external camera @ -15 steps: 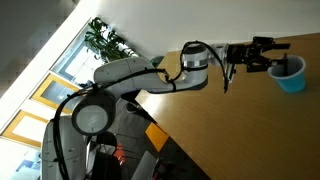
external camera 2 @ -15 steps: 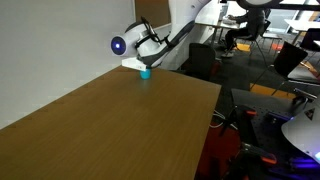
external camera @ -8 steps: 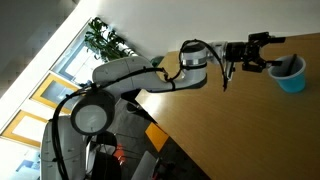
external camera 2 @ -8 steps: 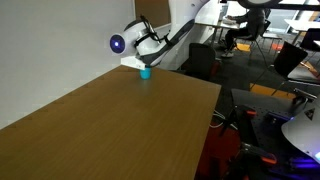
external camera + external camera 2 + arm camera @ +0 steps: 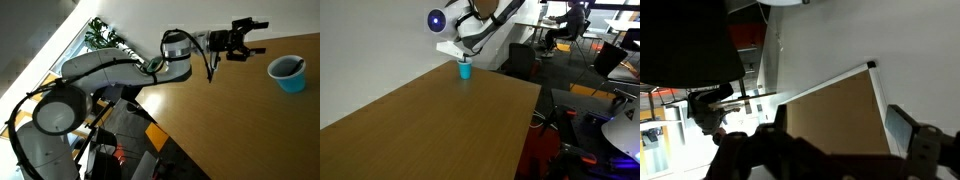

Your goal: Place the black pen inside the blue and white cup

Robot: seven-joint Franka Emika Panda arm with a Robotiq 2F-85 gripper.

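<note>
The blue and white cup (image 5: 288,73) stands upright on the wooden table near its far edge and also shows in an exterior view (image 5: 465,69). The black pen shows inside its mouth. My gripper (image 5: 257,37) hangs in the air above and to the side of the cup, apart from it. It also shows in an exterior view (image 5: 454,47). In the wrist view the gripper (image 5: 840,128) has its fingers spread wide with only a brown board on the wall between them. The cup is out of the wrist view.
The brown wooden table (image 5: 430,130) fills the foreground, with its edge (image 5: 525,130) next to office chairs and desks (image 5: 605,55). A white wall runs behind the cup. A potted plant (image 5: 105,40) and windows stand behind the arm's base.
The gripper has risen and drawn back from the cup, which now stands apart from it. The arm has swung upward. The cup has not moved.
</note>
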